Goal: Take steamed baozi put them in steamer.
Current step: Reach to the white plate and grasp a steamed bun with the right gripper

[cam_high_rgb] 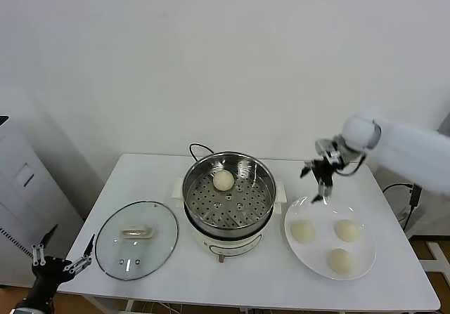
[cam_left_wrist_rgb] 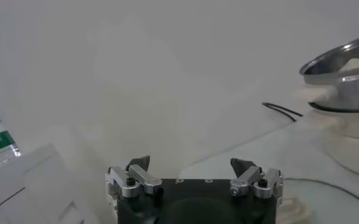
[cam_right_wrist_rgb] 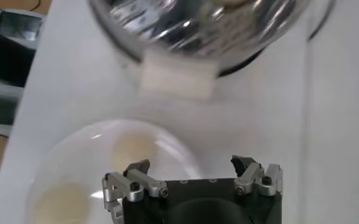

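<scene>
The right gripper (cam_high_rgb: pixel 318 182) was held wide open and empty above the plate (cam_high_rgb: pixel 299 251); one baozi (cam_high_rgb: pixel 223 180) was seen in the steamer (cam_high_rgb: pixel 261 175). The left gripper (cam_high_rgb: pixel 62 252) was parked open beside the table.

We see a white bench (cam_high_rgb: pixel 140 177) against a plain white wall (cam_high_rgb: pixel 225 54), a grey cabinet (cam_high_rgb: pixel 21 194) beside it.
</scene>
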